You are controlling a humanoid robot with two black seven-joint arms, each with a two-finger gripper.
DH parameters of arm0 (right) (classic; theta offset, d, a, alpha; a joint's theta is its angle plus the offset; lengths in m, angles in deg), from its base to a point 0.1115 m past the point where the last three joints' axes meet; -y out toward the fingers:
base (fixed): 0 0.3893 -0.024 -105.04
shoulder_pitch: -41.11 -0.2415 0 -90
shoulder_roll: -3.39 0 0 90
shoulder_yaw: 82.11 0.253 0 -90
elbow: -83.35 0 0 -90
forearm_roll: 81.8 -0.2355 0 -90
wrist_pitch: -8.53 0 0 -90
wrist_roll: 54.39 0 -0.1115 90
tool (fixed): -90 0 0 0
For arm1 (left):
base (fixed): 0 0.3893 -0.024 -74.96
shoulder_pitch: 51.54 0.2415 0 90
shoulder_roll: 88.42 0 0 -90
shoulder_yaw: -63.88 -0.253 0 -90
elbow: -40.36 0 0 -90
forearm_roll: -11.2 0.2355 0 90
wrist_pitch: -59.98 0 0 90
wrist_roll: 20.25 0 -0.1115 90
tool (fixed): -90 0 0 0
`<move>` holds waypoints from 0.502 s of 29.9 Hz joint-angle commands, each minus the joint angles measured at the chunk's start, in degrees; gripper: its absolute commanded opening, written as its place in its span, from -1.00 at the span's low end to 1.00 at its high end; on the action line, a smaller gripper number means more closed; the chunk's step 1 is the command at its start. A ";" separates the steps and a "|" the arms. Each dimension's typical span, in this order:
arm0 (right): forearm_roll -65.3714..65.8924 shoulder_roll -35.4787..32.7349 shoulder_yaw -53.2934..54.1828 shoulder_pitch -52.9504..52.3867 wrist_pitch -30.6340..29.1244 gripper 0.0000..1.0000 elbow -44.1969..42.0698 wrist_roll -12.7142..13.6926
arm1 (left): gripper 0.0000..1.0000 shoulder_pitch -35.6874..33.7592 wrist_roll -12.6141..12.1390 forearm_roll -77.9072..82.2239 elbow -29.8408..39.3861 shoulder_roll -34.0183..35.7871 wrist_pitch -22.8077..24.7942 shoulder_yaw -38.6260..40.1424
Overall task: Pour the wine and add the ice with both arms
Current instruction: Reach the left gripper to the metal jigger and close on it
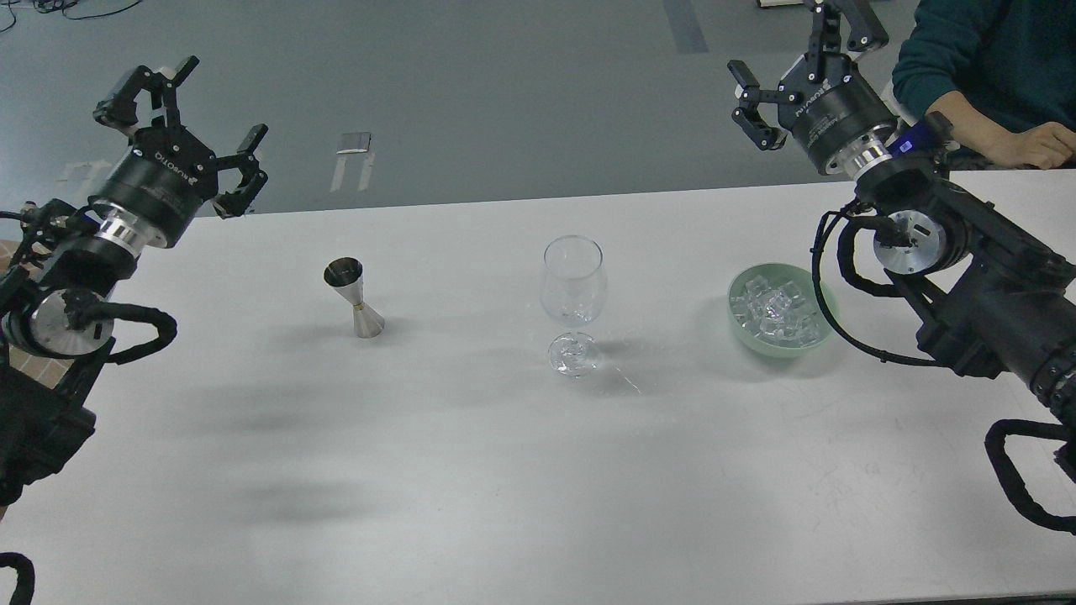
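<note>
An empty clear wine glass (573, 286) stands upright in the middle of the white table (471, 470). A steel jigger (354, 297) stands to its left. A pale green bowl (820, 336) to its right holds a heap of ice (777, 313). My left gripper (181, 126) is open and empty, raised beyond the table's far left edge, well left of the jigger. My right gripper (803, 63) is open and empty, raised beyond the far right edge, above and behind the bowl.
A person in a dark green sleeve rests a hand (1030, 144) on the table's far right corner, close behind my right arm. Grey floor lies beyond the far edge. Black cable loops hang from both arms.
</note>
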 commanded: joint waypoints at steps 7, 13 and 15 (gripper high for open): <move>0.00 -0.01 -0.04 0.46 0.84 1.00 0.12 -0.05 | 0.86 22.00 -7.62 -15.79 18.09 4.86 -0.01 10.78; 0.18 -0.01 -0.04 0.54 1.19 1.00 -0.23 -0.14 | 0.85 32.11 -8.50 -20.08 23.81 0.74 -0.06 12.55; 0.26 -0.01 -0.04 0.63 1.19 1.00 -0.23 -0.14 | 0.85 32.91 -9.55 -22.11 23.81 -1.02 -1.11 12.63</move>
